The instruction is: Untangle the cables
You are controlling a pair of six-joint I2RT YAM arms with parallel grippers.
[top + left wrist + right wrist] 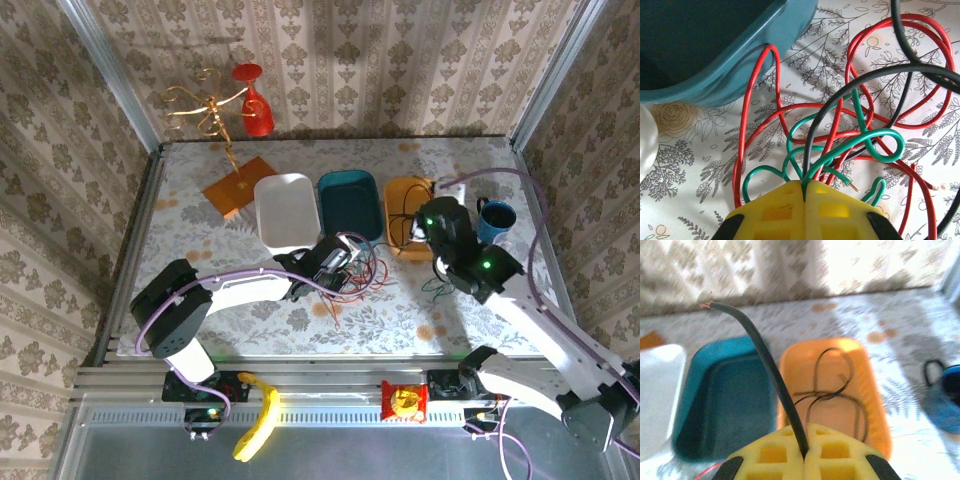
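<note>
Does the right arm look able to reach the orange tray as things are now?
Probably yes. The right gripper, shut on a dark cable, hangs just before the orange tray, with nothing between them.

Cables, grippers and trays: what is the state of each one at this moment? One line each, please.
Left gripper: shut on green cable and black cable.
Right gripper: shut on dark cable, its bare end in the air.
Red cable: on table, tangled with green and black.
Orange tray: holds black loops.
Teal tray: empty.
White tray: empty.
Blue mug: upright.
</note>
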